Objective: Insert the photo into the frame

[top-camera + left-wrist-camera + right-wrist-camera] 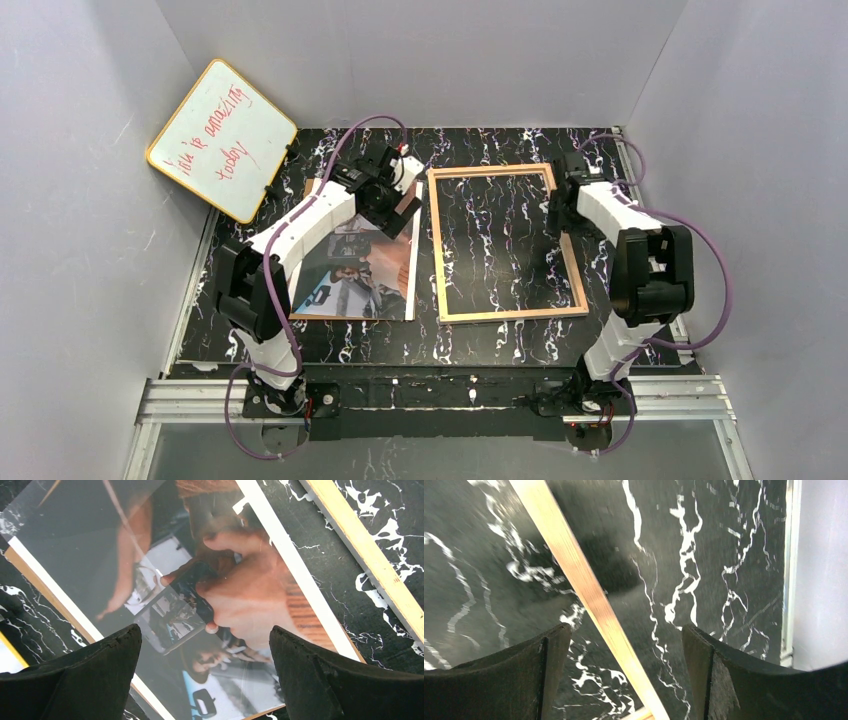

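The photo (360, 275) lies picture side up on the black marbled table, left of centre. My left gripper (402, 203) hovers open over its far end. In the left wrist view the print (235, 585) fills the space below the open gripper (205, 632), nothing between the fingers. The frame (437, 245) lies flat to the photo's right, tan wood side up. My right gripper (562, 212) is open over the frame's right rail. In the right wrist view that rail (579, 580) runs between the spread fingers of the gripper (625, 630), not pinched.
A yellow-rimmed whiteboard (222, 138) with red writing leans in the back left corner. Grey walls close in three sides. A thin tan edge (30, 575) shows under the photo. The table's metal border (789, 570) runs close on the right.
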Robot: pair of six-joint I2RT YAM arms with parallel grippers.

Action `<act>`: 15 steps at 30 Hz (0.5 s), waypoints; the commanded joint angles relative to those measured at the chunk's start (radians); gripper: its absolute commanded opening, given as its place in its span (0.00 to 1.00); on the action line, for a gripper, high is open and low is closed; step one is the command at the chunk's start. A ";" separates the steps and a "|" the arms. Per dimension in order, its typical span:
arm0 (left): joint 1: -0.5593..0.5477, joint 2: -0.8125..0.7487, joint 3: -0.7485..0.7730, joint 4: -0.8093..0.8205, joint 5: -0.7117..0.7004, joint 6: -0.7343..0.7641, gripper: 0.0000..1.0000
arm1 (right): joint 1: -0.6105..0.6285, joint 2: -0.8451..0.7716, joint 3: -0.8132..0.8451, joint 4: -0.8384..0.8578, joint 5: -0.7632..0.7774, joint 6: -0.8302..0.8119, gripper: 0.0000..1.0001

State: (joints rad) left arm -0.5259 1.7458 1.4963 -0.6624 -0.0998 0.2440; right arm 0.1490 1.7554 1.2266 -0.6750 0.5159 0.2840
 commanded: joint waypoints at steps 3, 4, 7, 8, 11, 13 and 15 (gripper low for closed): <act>0.049 -0.057 0.103 -0.100 0.055 -0.003 0.98 | -0.029 -0.027 0.140 0.028 -0.199 0.026 0.87; 0.068 -0.049 0.119 -0.108 0.070 -0.009 0.98 | -0.026 -0.039 0.150 0.032 -0.244 0.056 0.86; 0.135 -0.026 0.169 -0.137 0.099 -0.016 0.98 | 0.042 -0.084 0.130 0.114 -0.359 0.146 0.86; 0.158 -0.021 0.181 -0.145 0.100 -0.015 0.98 | 0.095 -0.089 0.123 0.145 -0.359 0.170 0.86; 0.224 -0.020 0.191 -0.177 0.153 -0.008 0.98 | 0.286 -0.051 0.153 0.192 -0.348 0.208 0.90; 0.273 -0.028 0.180 -0.201 0.173 0.007 0.98 | 0.381 0.004 0.195 0.209 -0.336 0.221 0.91; 0.308 -0.032 0.171 -0.237 0.182 0.039 0.98 | 0.454 0.071 0.264 0.210 -0.322 0.234 0.92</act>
State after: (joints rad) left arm -0.2821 1.7432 1.6653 -0.7818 0.0223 0.2401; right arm 0.4580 1.7424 1.3705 -0.5259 0.2165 0.4526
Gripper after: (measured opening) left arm 0.981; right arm 0.909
